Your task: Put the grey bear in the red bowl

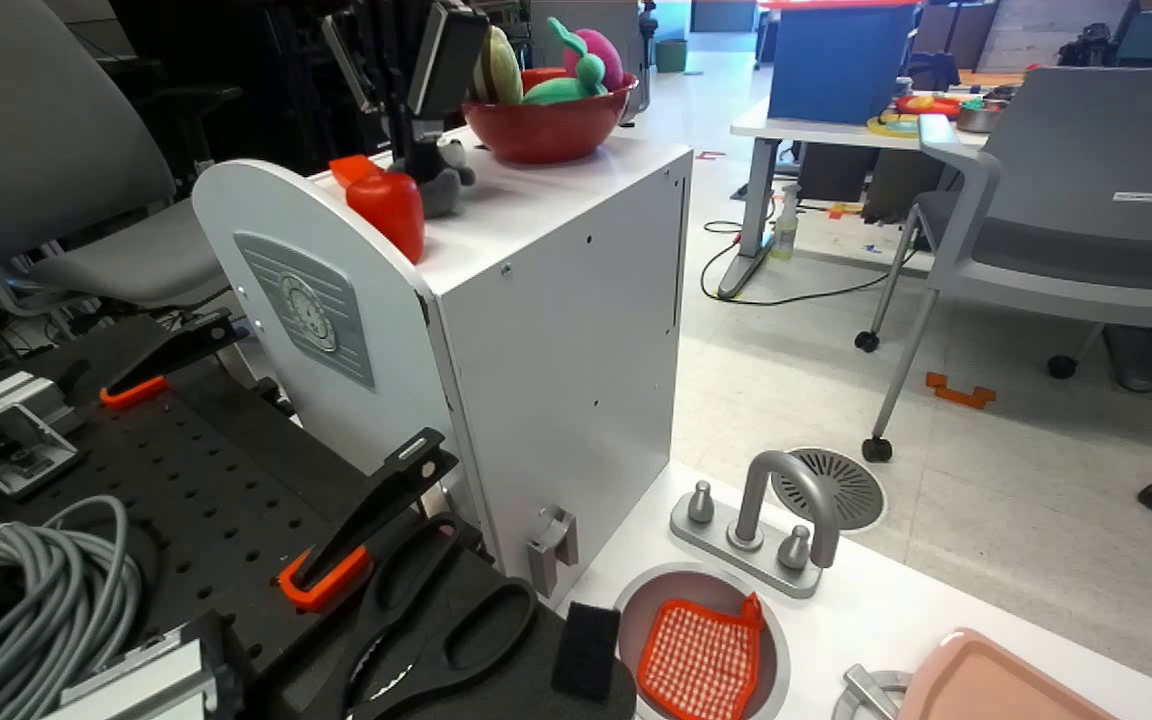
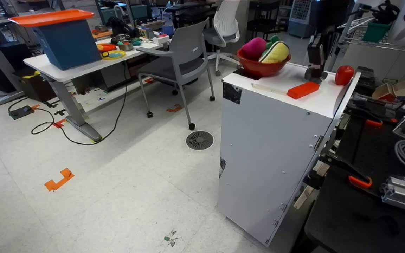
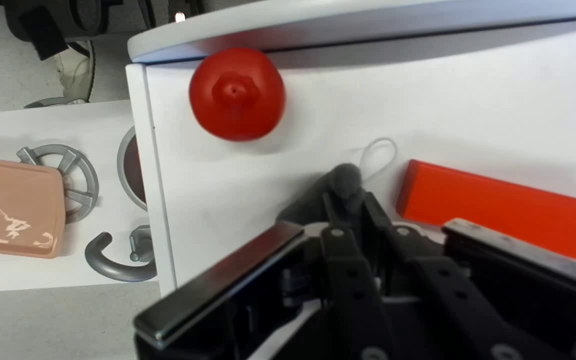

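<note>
The grey bear is a small dull-grey soft toy with a thin loop of string, on the white cabinet top. It shows in both exterior views, partly hidden by the fingers. My gripper points down at it. Its two dark fingers are close together with grey plush pinched between them, so it is shut on the bear. The bear seems to rest on the surface. The red bowl stands on the same top beside the gripper and also shows in an exterior view. It is outside the wrist view.
The bowl holds magenta, green and yellow striped plush toys. A red pepper-like toy stands near the raised rounded panel. A red block lies close beside the gripper. The cabinet top ends at an edge above a sink counter.
</note>
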Controlling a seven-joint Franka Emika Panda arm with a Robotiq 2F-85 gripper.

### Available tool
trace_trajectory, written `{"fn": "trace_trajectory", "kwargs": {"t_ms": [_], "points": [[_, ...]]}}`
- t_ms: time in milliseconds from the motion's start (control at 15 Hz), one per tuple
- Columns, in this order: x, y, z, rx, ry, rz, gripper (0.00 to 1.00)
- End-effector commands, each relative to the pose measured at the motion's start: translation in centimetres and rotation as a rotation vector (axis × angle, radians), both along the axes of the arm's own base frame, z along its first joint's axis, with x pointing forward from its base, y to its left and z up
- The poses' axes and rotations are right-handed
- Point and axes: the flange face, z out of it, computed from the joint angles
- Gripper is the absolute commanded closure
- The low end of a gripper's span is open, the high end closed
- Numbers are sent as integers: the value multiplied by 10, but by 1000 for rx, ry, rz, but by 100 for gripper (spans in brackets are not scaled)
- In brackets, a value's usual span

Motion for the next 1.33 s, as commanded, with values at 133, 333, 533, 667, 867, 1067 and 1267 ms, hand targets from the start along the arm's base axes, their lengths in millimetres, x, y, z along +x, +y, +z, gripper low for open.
{"fn": "trace_trajectory", "kwargs": {"t_ms": [133,333,533,667,867,1067,1267], "points": [[-2,-5,21,-3,-49,-35,97],[-6,-5,36,-19,-82,-61,97],[-11,-6,56,-35,-129,-97,97],[-15,-8,68,-54,-156,-118,97],[-20,-14,79,-76,-180,-163,97],[-24,-20,86,-102,-191,-198,97],[-25,-36,93,-113,-202,-254,97]]}}
